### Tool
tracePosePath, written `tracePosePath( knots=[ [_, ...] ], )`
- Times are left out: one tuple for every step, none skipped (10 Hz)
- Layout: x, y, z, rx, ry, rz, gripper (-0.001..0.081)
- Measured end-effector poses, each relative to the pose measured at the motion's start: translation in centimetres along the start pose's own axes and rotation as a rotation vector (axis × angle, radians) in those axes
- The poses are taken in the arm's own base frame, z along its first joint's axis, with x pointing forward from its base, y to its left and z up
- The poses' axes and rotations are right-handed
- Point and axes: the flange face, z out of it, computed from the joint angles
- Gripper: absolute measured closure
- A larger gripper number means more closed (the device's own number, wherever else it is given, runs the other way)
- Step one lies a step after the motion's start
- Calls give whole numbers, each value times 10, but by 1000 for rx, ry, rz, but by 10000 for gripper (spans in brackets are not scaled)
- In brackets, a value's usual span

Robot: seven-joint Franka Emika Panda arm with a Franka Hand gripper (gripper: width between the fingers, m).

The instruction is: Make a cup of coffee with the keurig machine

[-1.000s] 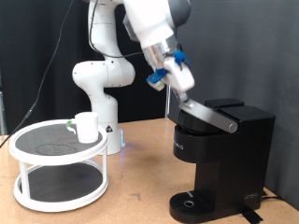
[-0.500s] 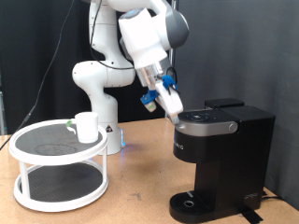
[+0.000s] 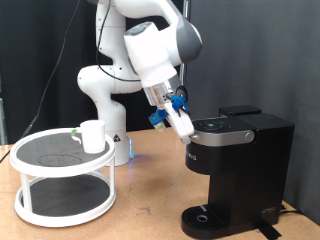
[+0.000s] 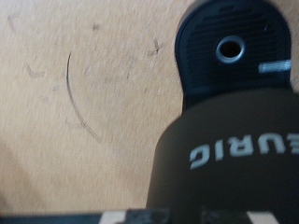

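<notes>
Cup [image 3: 92, 136] sat on the white rack [image 3: 62, 160] at exterior left, not yet under the spout. Gripper [image 3: 181, 128] hovered at the coffee machine [image 3: 238, 170] lid's left edge, holding nothing visible; finger spacing unclear. Lid looked closed, drip base [image 4: 232, 49] bare.

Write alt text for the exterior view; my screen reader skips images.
A white robot arm's gripper rests at the front edge of the closed lid of the black keurig machine. At the exterior view's left, a white cup stands on a round two-tier shelf.

Wooden table [image 3: 150, 190]; keurig machine [image 3: 235, 170]; tiered stand [image 3: 62, 180]
</notes>
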Motion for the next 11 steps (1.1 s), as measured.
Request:
tracePosePath(
  knots=[
    [0, 0, -8, -26, -52, -37, 806],
    [0, 3, -20, -76, -113, -77, 806],
    [-1, 8, -32, -117, -154, -112, 806],
    [-1, 12, -44, -136, -171, -133, 806],
    [-2, 18, -57, -140, -170, -146, 806],
    [-3, 25, -69, -136, -161, -148, 806],
    [-5, 30, -79, -128, -159, -145, 806],
    [-6, 34, -88, -122, -161, -142, 806],
    [-6, 38, -93, -123, -159, -137, 806],
    [-6, 40, -96, -126, -149, -132, 806],
    [-6, 41, -95, -122, -127, -119, 806]
  ],
)
